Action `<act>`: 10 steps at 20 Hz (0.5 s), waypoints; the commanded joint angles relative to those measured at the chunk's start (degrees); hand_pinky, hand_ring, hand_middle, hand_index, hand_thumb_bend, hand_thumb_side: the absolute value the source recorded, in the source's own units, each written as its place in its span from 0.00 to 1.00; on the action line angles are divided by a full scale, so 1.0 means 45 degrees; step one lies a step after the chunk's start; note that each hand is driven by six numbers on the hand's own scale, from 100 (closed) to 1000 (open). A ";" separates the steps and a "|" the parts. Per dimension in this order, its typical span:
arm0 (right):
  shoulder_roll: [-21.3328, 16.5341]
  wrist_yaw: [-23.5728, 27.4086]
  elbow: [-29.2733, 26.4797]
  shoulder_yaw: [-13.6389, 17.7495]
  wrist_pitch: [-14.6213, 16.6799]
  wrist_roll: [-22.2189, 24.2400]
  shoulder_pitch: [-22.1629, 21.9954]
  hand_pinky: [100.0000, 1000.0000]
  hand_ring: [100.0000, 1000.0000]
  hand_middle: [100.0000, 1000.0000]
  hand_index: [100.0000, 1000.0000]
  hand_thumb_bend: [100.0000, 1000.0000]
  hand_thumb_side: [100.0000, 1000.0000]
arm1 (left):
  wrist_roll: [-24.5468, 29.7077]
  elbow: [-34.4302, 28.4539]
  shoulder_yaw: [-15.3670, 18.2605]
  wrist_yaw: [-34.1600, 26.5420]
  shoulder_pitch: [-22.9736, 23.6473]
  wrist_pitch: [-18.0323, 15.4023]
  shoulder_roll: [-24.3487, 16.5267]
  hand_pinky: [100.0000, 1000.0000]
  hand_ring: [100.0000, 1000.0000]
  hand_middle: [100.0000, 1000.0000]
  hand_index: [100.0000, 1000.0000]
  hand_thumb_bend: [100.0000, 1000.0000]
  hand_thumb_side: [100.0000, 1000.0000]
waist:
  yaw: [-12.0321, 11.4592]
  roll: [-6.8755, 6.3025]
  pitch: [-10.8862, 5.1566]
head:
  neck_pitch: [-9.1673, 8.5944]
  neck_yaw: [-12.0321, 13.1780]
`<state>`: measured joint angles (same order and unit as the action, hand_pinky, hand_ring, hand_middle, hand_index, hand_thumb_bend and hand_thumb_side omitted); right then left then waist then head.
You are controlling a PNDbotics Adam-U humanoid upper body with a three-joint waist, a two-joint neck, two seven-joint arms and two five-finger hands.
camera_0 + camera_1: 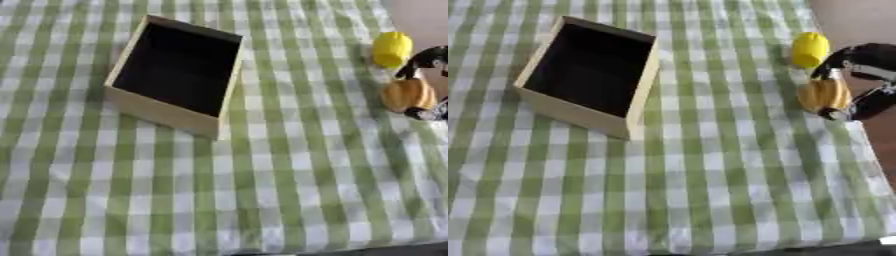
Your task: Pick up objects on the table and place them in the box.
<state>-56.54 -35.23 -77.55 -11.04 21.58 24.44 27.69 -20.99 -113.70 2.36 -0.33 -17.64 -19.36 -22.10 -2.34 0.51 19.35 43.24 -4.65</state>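
Observation:
A wooden box (166,111) with a dark inside stands open at the upper left of the green-and-white checked cloth. At the right edge lies an orange ribbed object (824,95), with my right hand (866,80) curled round it from the right, a dark finger above and another below. A yellow rounded object (809,49) lies on the cloth just beyond it, apart from the hand. My left hand shows in neither view.
The checked tablecloth (262,190) covers most of the table. Its right edge runs close behind the two objects, with a bare brown surface past it. The front table edge shows at the bottom.

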 commanded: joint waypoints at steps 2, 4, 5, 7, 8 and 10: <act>-0.0250 -0.0149 0.0125 0.0069 -0.0166 -0.0334 0.0156 0.83 0.80 0.55 0.71 0.26 0.00 | 0.0036 -0.0199 0.0046 -0.0044 -0.0138 0.0013 -0.0109 0.59 0.71 0.71 0.84 0.23 0.53 | -0.0009 0.0030 -0.0212 | -0.0096 -0.0030; -0.0229 -0.0190 0.0130 0.0039 -0.0324 -0.0535 0.0185 0.82 0.78 0.54 0.71 0.33 0.00 | 0.0046 -0.0199 0.0038 -0.0056 -0.0144 0.0023 -0.0089 0.59 0.71 0.71 0.84 0.23 0.54 | -0.0010 0.0040 -0.0212 | -0.0122 -0.0046; -0.0220 -0.0244 0.0125 0.0022 -0.0387 -0.0623 0.0200 0.81 0.77 0.53 0.70 0.34 0.00 | 0.0050 -0.0199 0.0037 -0.0061 -0.0142 0.0033 -0.0074 0.59 0.71 0.71 0.84 0.23 0.54 | -0.0009 0.0043 -0.0211 | -0.0128 -0.0048; -0.0185 -0.0346 0.0098 0.0014 -0.0522 -0.0852 0.0215 0.80 0.73 0.50 0.67 0.33 0.00 | 0.0050 -0.0199 0.0044 -0.0072 -0.0134 0.0051 -0.0048 0.59 0.71 0.71 0.84 0.22 0.54 | -0.0009 0.0046 -0.0211 | -0.0129 -0.0062; -0.0166 -0.0358 0.0075 0.0006 -0.0580 -0.0991 0.0207 0.79 0.73 0.50 0.66 0.33 0.00 | 0.0049 -0.0199 0.0049 -0.0075 -0.0132 0.0058 -0.0041 0.59 0.71 0.71 0.84 0.22 0.54 | -0.0009 0.0048 -0.0209 | -0.0132 -0.0067; -0.0119 -0.0255 0.0005 -0.0004 -0.0680 -0.1248 0.0168 0.78 0.70 0.48 0.65 0.21 0.06 | 0.0056 -0.0199 0.0047 -0.0083 -0.0125 0.0072 -0.0032 0.59 0.71 0.71 0.84 0.22 0.54 | -0.0005 0.0050 -0.0205 | -0.0114 -0.0056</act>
<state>-55.63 -36.28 -77.24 -11.43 18.81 19.68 27.90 -20.77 -113.70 2.34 -0.54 -17.66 -19.12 -21.64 -2.41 0.65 19.37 43.22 -4.72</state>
